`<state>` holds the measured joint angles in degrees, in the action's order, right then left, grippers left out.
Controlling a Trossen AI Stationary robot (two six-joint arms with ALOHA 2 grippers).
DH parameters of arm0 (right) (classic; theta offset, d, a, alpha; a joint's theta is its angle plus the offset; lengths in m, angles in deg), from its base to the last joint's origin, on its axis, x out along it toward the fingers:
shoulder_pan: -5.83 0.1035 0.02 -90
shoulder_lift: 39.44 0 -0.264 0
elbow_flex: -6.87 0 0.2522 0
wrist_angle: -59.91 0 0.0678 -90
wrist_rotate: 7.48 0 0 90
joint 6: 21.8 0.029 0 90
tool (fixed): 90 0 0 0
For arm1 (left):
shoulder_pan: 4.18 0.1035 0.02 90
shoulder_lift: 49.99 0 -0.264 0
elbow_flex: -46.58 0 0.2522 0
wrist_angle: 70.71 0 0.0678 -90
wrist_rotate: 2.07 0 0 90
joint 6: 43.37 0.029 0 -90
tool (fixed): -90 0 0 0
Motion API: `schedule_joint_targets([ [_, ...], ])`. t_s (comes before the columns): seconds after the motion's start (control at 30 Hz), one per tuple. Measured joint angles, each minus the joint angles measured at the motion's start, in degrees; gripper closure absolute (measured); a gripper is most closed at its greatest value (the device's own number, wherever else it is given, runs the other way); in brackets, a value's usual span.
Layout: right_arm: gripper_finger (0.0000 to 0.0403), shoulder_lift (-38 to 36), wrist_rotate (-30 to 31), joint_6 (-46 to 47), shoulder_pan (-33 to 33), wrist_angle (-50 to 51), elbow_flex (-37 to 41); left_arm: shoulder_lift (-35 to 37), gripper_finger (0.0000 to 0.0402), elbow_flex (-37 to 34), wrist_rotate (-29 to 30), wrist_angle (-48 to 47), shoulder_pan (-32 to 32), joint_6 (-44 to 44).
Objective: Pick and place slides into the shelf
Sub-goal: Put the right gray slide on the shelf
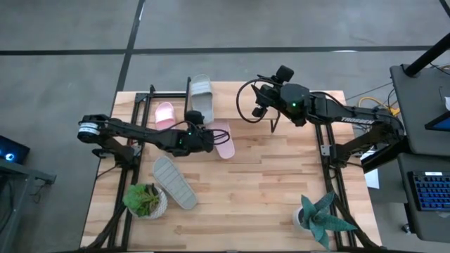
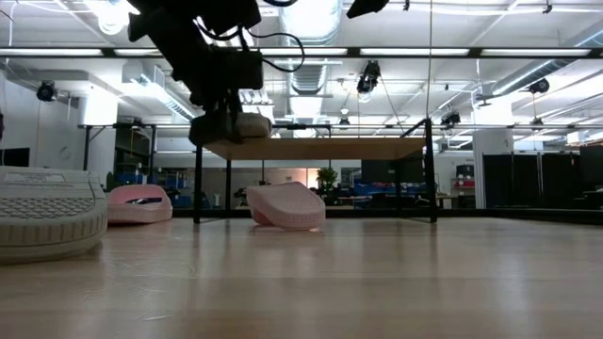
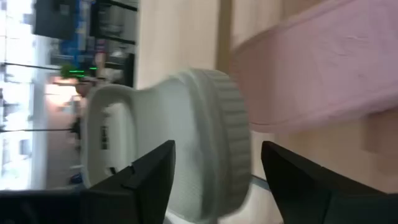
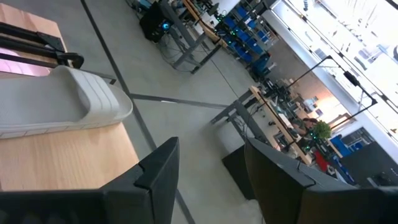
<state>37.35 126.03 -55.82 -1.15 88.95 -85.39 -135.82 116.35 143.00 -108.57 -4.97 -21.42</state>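
A light grey slide (image 1: 202, 97) (image 2: 247, 124) lies along the left end of the shelf (image 1: 232, 98) (image 2: 320, 148). Its toe overhangs the far edge. My left gripper (image 1: 203, 132) (image 3: 214, 168) is open at the slide's near heel end, turned so one finger is above and one below. One pink slide (image 1: 224, 140) (image 2: 285, 205) lies tilted on the table at the shelf's near edge. The other pink slide (image 1: 164, 114) (image 2: 139, 202) sits left of the shelf. A second grey slide (image 1: 174, 181) (image 2: 47, 212) rests on the near-left table. My right gripper (image 1: 260, 97) (image 4: 208, 168) hovers open over the shelf's right part. My left gripper comes level from the near side at the grey slide's heel (image 3: 205, 180). A strip of wood shows between the ribbed sole and the lower finger (image 3: 298, 186). I cannot tell whether the upper finger (image 3: 143, 180) touches the footbed. The slide rests on the shelf top.
Potted plants stand at the near-left (image 1: 145, 200) and near-right (image 1: 323, 214) of the table. Black arm frames run along both table sides. The middle and right of the shelf top are bare wood, and the table's near centre is open wood.
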Motion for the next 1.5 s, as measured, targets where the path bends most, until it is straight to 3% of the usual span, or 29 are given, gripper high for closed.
schedule_joint_targets([
  [0.17, 0.0229, 0.0, 0.0, 0.1, 0.0, 0.4, 0.0, 4.2, 0.0171, 0.1, -10.3, -4.7, -0.2, -3.4],
  [0.27, 0.0229, 0.0, 0.0, 0.2, 0.0, 0.6, 0.0, 7.1, 0.0171, 0.0, -13.0, -5.5, -0.4, -3.6],
  [0.63, 0.0229, 0.0, 0.0, 1.0, 0.0, 1.7, 0.0, 14.4, 0.0170, 0.6, -14.9, -7.7, -0.8, -2.7],
  [0.8, 0.0229, 0.0, 0.0, 1.1, 0.0, 1.8, 0.0, 16.2, 0.0171, 2.3, -9.4, -4.6, 0.0, -1.5],
  [1.0, 0.0229, 0.0, -0.2, 1.2, 0.0, 2.1, 0.0, 13.7, 0.0171, 4.4, -6.2, 0.9, 5.8, 5.9],
  [1.23, 0.0229, 0.0, -0.2, 1.5, 0.0, 3.0, 0.0, 6.9, 0.0172, 7.1, -7.2, 1.3, 14.7, 12.0],
  [1.5, 0.0229, 0.0, -0.2, 1.5, 0.0, 4.0, 0.0, 1.3, 0.0172, 10.6, -11.1, 1.5, 19.5, 16.2],
])
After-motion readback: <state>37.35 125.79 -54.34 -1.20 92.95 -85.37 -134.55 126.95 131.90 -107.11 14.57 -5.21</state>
